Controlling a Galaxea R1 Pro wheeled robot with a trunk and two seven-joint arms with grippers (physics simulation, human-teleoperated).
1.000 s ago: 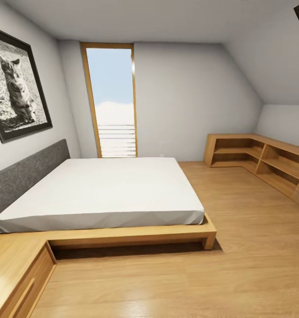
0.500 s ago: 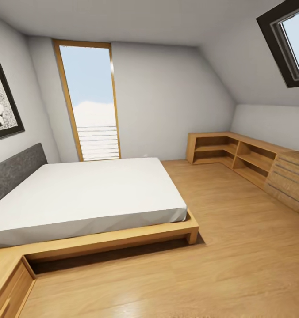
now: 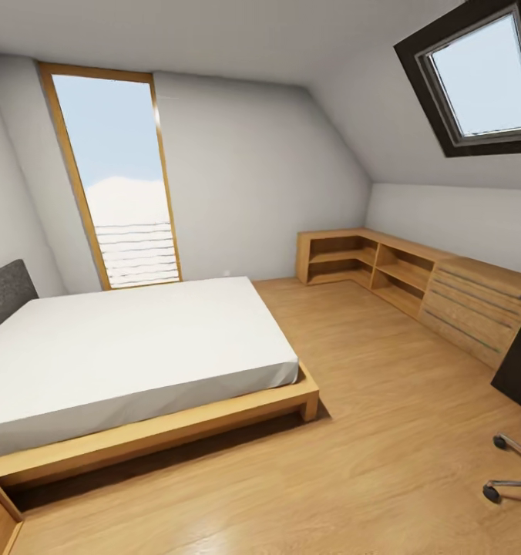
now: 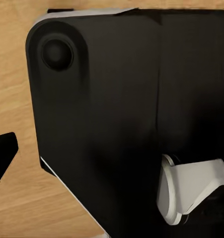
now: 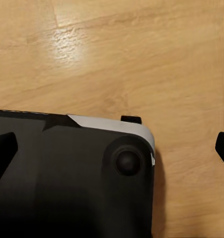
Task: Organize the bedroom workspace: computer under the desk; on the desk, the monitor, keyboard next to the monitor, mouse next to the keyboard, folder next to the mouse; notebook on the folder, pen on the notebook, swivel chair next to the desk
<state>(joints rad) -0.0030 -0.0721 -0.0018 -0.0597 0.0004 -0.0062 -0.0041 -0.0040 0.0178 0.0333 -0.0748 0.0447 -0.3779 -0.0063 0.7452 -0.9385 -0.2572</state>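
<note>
Wooden bedroom floor, chair base at the edge

Head view: a low wooden bed (image 3: 137, 370) with a smooth white mattress stands on pale plank floor (image 3: 384, 432). Open wooden shelves (image 3: 361, 262) run along the far wall under a skylight (image 3: 484, 77). At the right edge show two metal wheeled legs of the swivel chair (image 3: 511, 470) and a dark flat panel above them.

Left wrist view: the robot's rounded black base over wood; one dark fingertip (image 4: 2, 153) shows, so the claw's opening cannot be told.

Right wrist view: dark fingertips (image 5: 2, 153) sit at both edges, spread wide, holding nothing above the floor.
</note>
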